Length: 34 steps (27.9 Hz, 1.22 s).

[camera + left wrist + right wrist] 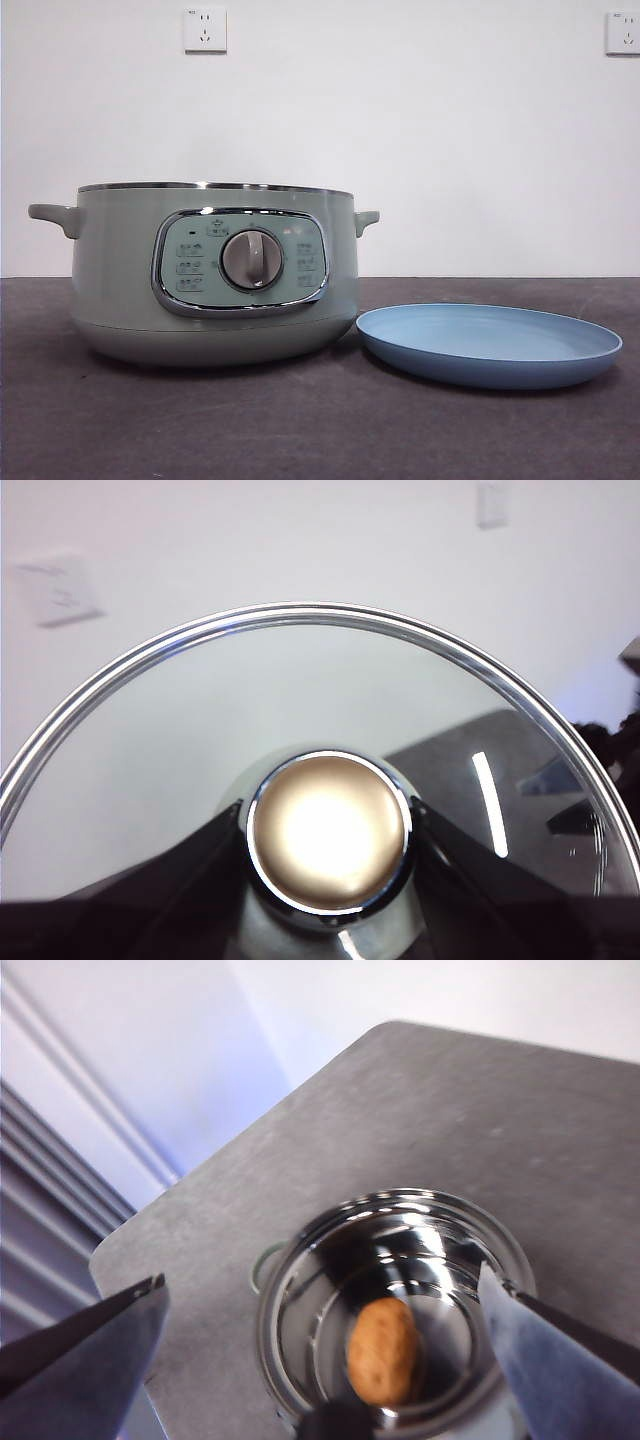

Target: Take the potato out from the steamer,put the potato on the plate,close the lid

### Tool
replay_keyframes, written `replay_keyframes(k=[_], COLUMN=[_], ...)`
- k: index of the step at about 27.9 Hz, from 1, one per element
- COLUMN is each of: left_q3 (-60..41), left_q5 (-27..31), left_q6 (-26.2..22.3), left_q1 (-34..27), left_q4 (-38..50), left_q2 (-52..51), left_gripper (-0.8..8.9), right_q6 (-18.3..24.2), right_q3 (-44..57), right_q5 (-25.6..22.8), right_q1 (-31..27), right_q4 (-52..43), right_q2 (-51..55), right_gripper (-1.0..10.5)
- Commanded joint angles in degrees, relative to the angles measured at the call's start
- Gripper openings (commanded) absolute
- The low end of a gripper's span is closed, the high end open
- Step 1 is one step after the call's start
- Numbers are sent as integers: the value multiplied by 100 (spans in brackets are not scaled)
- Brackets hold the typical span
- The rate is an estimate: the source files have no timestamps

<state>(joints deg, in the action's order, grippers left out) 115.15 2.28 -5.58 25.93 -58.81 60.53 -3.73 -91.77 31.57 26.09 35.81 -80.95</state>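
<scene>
- Front view shows the steamer (210,275) standing on the left part of the dark table (300,430), with no lid on its chrome rim.
- Its control panel (240,262) faces the camera, with a silver dial (251,260) at the centre of the panel.
- One side handle (55,216) projects at the left of the pot body and a second handle (366,219) projects at the right.
- The plate (490,345) lies flat on the table just beside the steamer, on its right; nothing rests on the plate.
- Two wall sockets (205,29) are mounted high on the white wall behind the table.
- No arm appears in the front view.
- Left wrist view shows the left gripper (330,830) clamped on the knob (330,828) of the lid (200,740), one black jaw on each side of the knob.
- The lid is held clear of the steamer; the wall and a corner of the table are visible through the glass.
- Right wrist view shows the right gripper (320,1310) high above the open steamer (300,1290), its jaws spread wide apart and holding nothing.
- The potato (383,1350) lies on the shiny metal floor inside the steamer, apart from both jaws.
</scene>
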Motion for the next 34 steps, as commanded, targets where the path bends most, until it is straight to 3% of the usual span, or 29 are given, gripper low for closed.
replay_keyframes(k=[1, 7, 13, 18, 34], left_q3=[72, 72, 72, 72, 72], left_q5=[341, 929, 1012, 1012, 1010], left_q6=[-81, -146, -142, -142, -142], left_q1=[-15, -15, -15, -15, -15], left_q4=[24, -664, -901, -940, -994], left_q2=[-293, -706, -914, -933, -931], left_gripper=[-8, -8, -8, -8, -8], right_q6=[-17, 455, 780, 894, 914], right_q3=[-494, -2214, -3921, -4426, -4426], right_q5=[-326, -1167, -2170, -2577, -2553], right_q1=[387, 1091, 1552, 1738, 1759], right_q4=[17, 968, 1897, 2232, 3056], right_q2=[-476, -1810, -3233, -4035, -5525], right_gripper=[657, 654, 619, 621, 621])
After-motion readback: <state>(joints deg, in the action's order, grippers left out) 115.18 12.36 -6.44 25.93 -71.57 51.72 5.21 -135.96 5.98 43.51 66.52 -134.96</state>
